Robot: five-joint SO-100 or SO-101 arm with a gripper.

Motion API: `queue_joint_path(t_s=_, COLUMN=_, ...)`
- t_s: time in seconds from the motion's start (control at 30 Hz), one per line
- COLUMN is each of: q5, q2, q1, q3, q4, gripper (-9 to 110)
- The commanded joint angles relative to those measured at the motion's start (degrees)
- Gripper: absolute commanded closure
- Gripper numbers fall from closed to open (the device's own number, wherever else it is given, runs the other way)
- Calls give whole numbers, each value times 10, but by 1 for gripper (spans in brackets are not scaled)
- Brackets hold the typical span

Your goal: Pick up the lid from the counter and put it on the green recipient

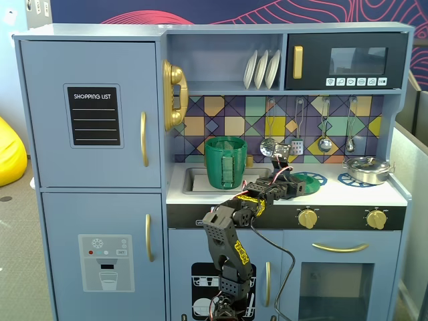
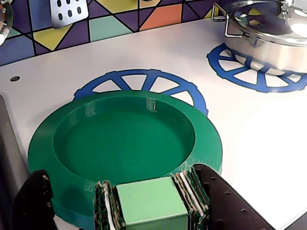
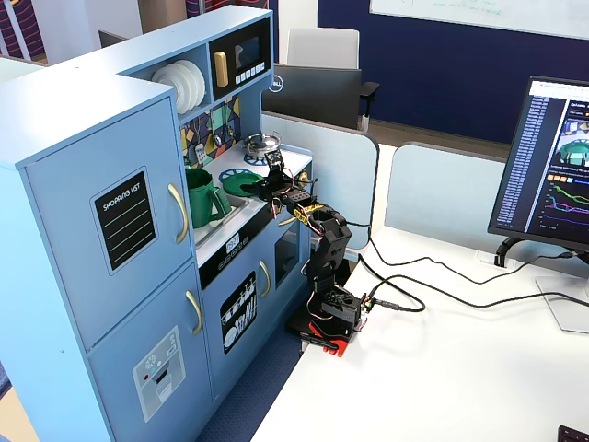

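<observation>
Between your jaws, in the wrist view, sits a pale green block (image 2: 151, 201), the raised tab at the near edge of the lid (image 2: 122, 146); the two black fingers (image 2: 225, 201) flank it closely, so your gripper (image 2: 148, 211) reads as narrowed onto that tab, though you cannot tell from any view whether the pads truly press it. Ahead of the jaws the lid spreads out as a wide green dish lying flat on the white counter (image 2: 120, 62), covering the near part of a blue spoked burner ring (image 2: 144, 81). Further ahead and to the right in that view, a steel pot (image 2: 268, 33) stands on a second blue ring. In a fixed view the gripper (image 1: 286, 189) reaches over the counter edge, and the green recipient (image 1: 225, 162) stands upright in the sink, well to the left of the jaws, apart from the lid (image 1: 309, 179).
</observation>
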Motion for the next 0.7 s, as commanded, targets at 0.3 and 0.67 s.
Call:
queue_joint_path(t_s=0.3, q5=0, q2=11, q1=-5, q3=-38, q4=-24, gripper=101)
queue_joint_path(t_s=0.67, q5=2, q2=35, q1=-39, q3=-213, q4=98, gripper=101)
